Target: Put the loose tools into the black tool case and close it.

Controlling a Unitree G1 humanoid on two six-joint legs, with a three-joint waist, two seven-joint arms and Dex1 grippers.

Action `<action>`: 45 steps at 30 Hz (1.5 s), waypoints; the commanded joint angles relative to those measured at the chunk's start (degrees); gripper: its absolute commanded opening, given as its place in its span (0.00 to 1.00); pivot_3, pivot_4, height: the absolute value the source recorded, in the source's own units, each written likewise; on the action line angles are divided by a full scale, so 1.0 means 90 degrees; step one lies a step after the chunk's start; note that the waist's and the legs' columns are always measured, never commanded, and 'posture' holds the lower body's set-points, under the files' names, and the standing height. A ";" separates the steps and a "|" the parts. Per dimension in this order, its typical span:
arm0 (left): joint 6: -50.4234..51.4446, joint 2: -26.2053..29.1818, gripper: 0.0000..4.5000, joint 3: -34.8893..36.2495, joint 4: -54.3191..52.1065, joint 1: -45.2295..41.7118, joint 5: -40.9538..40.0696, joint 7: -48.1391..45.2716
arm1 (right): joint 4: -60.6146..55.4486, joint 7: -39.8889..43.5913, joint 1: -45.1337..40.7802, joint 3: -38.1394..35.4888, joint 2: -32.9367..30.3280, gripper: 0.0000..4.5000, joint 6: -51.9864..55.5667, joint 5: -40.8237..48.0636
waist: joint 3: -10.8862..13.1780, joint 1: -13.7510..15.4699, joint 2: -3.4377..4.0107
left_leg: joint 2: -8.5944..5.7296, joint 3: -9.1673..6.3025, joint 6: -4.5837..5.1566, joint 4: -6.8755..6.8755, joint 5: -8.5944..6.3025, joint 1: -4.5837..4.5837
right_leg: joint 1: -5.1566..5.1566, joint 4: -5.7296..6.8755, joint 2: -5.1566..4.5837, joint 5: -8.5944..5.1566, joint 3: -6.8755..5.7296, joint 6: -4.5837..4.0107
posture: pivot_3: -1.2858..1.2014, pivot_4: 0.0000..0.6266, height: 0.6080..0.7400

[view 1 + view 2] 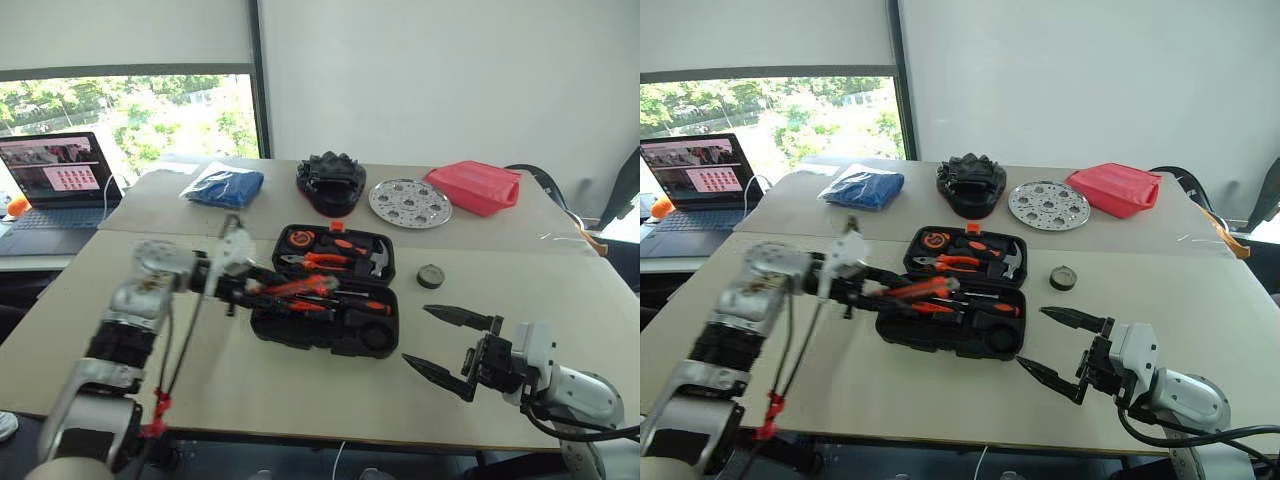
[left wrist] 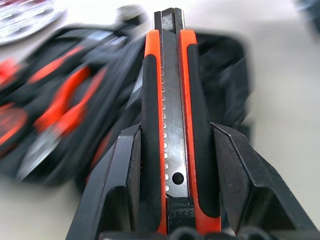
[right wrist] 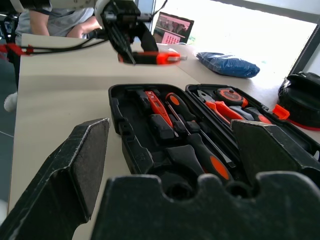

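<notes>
Above the open black tool case, the left pincer pinches the utility knife; right pincer spread.

Far table: we see a blue bundle, black lumpy object, perforated metal disc, red bag.
Left desk: our laptop, lid open.

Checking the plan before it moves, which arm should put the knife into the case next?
Left. The left gripper already holds the utility knife over the open tool case; the right gripper hangs open and empty beside it.
</notes>
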 commanded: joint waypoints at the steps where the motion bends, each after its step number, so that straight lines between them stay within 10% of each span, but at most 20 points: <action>1: -0.0464 -0.0045 0.37 -0.0389 0.0302 -0.0220 0.0695 0.0247 | -0.0227 0.0009 0.0007 -0.0105 -0.0052 1.00 -0.0004 0.0113 | 0.0000 -0.0068 0.0001 | 0.0001 -0.0001 0.0001 -0.0001 0.0000 0.0003 | 0.0000 0.0002 0.0004 0.0001 0.0003 -0.0002 | 0.52 0.24 1.00; 25: -0.0768 -0.0246 0.37 -0.1082 0.1478 -0.0731 0.1846 0.0210 | -0.0254 -0.0168 0.0058 -0.0092 -0.0015 1.00 -0.0077 0.0019 | -0.0001 -0.0012 0.0003 | -0.0003 -0.0002 0.0007 0.0006 0.0007 0.0017 | 0.0003 0.0034 0.0005 0.0000 0.0006 -0.0002 | 0.52 0.24 1.00; 33: -0.0742 -0.0563 0.98 -0.0501 0.1579 -0.0925 0.1231 0.0278 | -0.0171 -0.0159 -0.0044 -0.0028 -0.0004 1.00 -0.0076 -0.0026 | -0.0002 0.0021 0.0005 | -0.0003 -0.0003 0.0009 0.0012 0.0007 0.0010 | 0.0002 0.0030 0.0004 -0.0001 0.0005 -0.0001 | 0.52 0.24 1.00; 40: -0.0343 -0.0343 0.98 0.0263 0.1236 -0.1080 0.0256 -0.0213 | -0.0128 -0.0159 -0.0099 0.0019 0.0005 1.00 -0.0069 -0.0053 | -0.0002 0.0015 0.0005 | -0.0003 -0.0003 0.0008 0.0013 0.0007 0.0001 | -0.0007 0.0033 0.0004 -0.0001 0.0004 -0.0001 | 0.52 0.24 1.00; 45: -0.0839 0.0050 0.64 0.0538 0.1464 -0.0859 0.0256 -0.0220 | -0.0159 -0.0182 -0.0061 0.0041 0.0053 1.00 -0.0087 -0.0062 | -0.0002 0.0006 0.0005 | -0.0003 -0.0003 0.0008 0.0013 0.0007 0.0006 | -0.0005 0.0035 0.0004 -0.0001 0.0005 -0.0001 | 0.52 0.24 1.00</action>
